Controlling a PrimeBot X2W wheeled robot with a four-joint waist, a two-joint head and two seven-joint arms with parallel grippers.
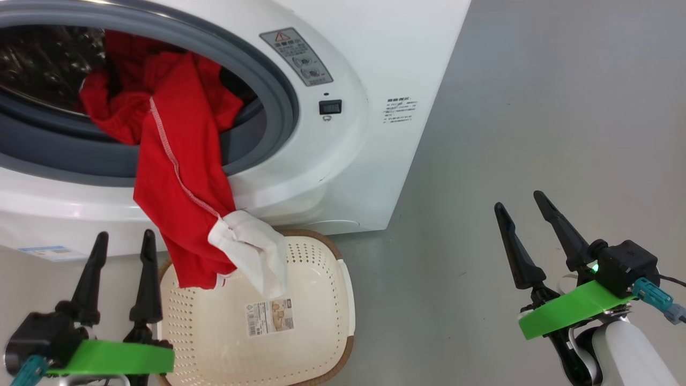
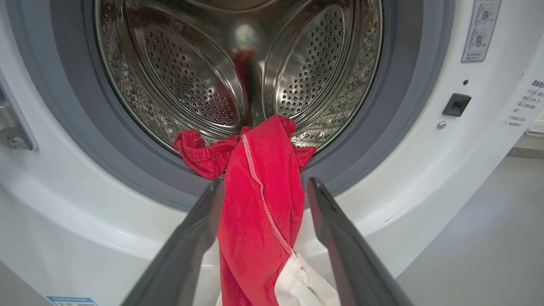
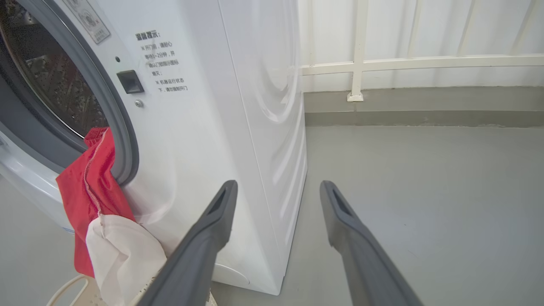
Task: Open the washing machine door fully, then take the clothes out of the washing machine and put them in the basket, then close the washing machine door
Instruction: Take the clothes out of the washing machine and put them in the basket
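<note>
Hanging over the basket (image 1: 214,332), the clothes (image 1: 177,161) lie just beyond the spread left gripper (image 1: 125,234).

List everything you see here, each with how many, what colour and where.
washing machine: one, white, ahead at left
rubber ring: one, grey, around its opening
drum: one, steel, inside the machine
clothes: number unclear, red with a white end, hanging from the drum down over the basket
basket: one, cream with brown rim, on the floor before the machine
paper label: one, white, on the basket's bottom
floor: one, grey, at right
left gripper: one, dark, open, beside the basket
right gripper: one, dark, open, above the floor
</note>
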